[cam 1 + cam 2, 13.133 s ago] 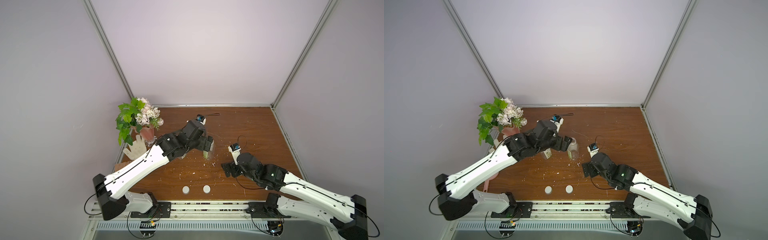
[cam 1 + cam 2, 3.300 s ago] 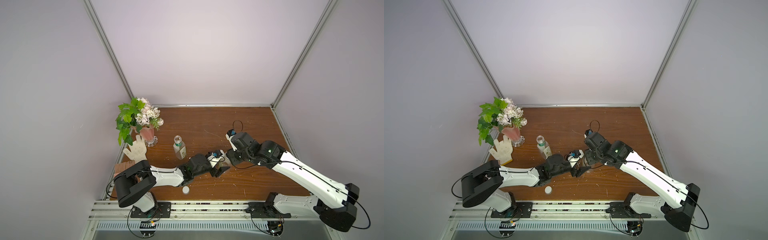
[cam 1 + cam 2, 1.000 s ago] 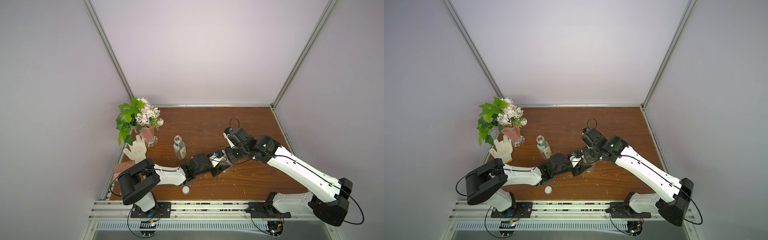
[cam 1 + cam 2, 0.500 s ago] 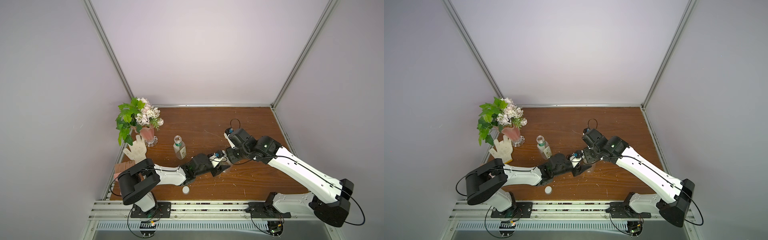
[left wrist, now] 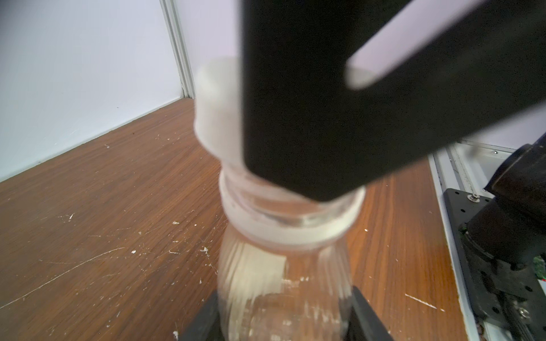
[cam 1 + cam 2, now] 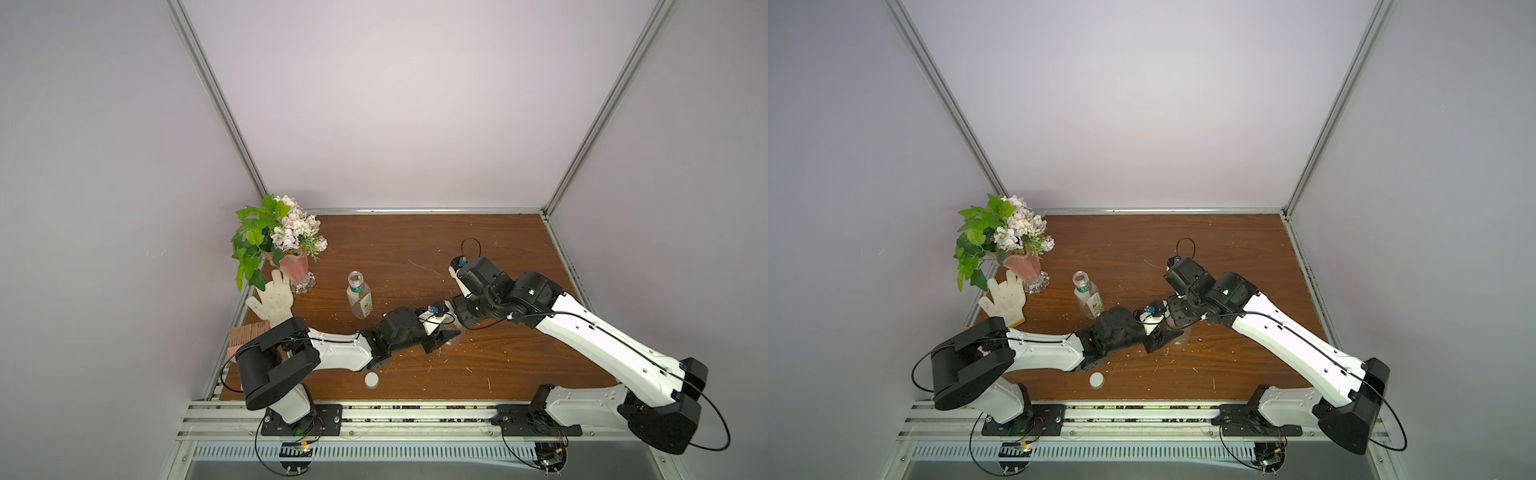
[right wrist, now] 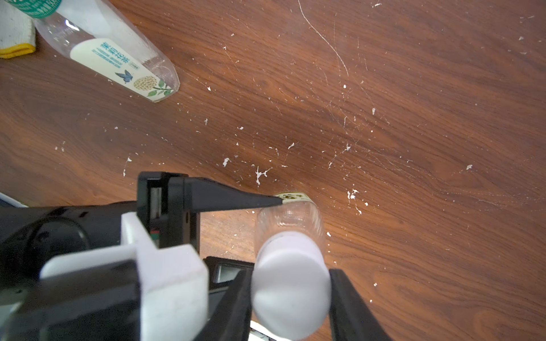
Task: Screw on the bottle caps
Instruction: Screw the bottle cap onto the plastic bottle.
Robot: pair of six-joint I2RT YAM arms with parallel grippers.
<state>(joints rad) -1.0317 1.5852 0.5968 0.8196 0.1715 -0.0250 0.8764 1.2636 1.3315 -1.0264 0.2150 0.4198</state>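
Top views overlook the table (image 6: 395, 249); wrist views crowd one bottle (image 7: 288, 220)

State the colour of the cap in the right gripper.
White cap, clearest in the right wrist view.

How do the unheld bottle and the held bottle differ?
The unheld bottle stands free and uncapped; the held bottle is in the left gripper, its white cap clamped by the right gripper. Unheld bottle has a green neck ring; held bottle's is white. Both upright, clear.

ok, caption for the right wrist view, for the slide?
Right gripper clamps the white cap on a bottle while the left gripper holds its body.
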